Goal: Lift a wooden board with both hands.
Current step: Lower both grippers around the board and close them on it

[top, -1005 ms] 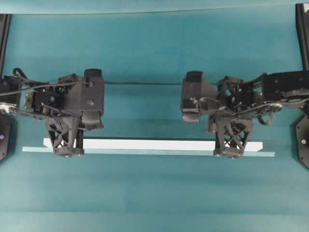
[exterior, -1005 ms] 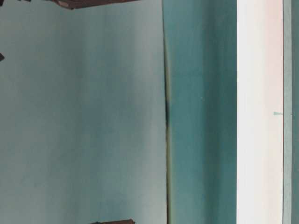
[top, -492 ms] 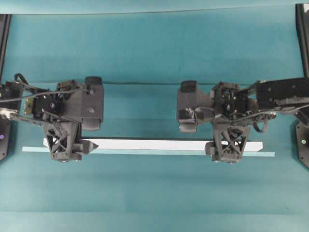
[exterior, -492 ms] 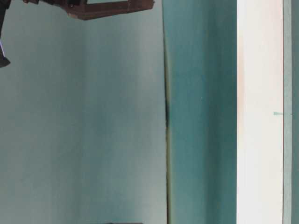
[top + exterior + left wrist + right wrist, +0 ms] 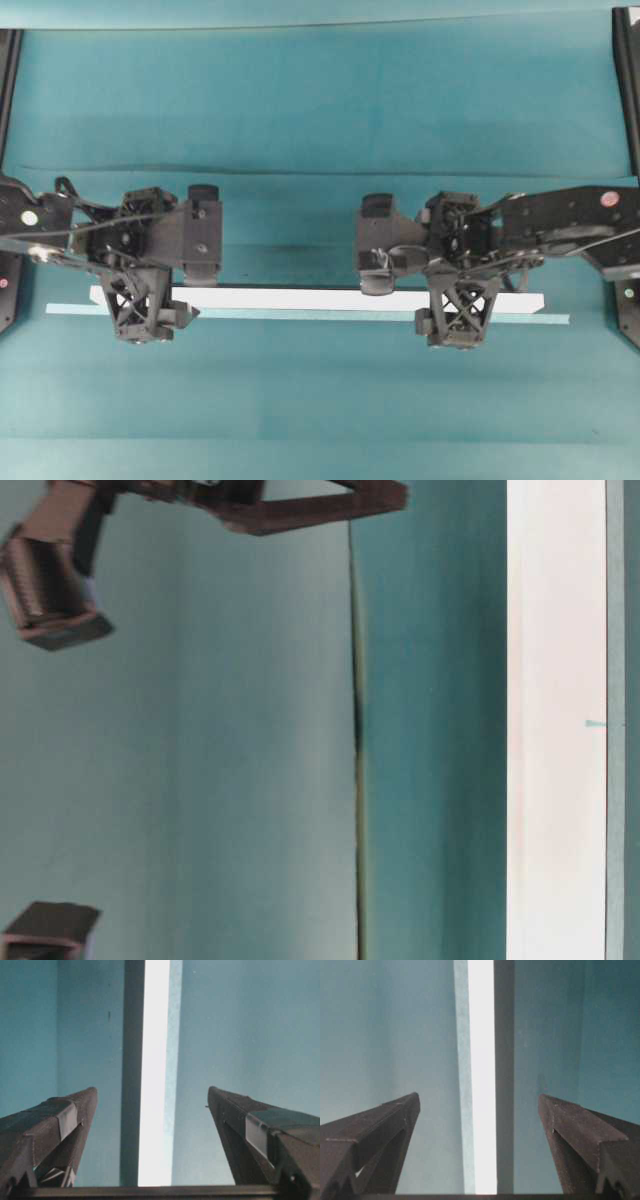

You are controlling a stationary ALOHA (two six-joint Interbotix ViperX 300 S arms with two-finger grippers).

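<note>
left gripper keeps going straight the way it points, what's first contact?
Likely the wooden board: it runs between the open left gripper fingers, straight ahead in the wrist view. The pale teal strip lies right beside it. The gap to the board is unclear.

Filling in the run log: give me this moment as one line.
left black lattice gripper: open, over board | right black lattice gripper: open, over board | long flat white wooden board: on teal table, ungripped

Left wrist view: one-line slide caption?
Open left gripper poised over the wooden board, fingers apart on either side, not touching it.
</note>
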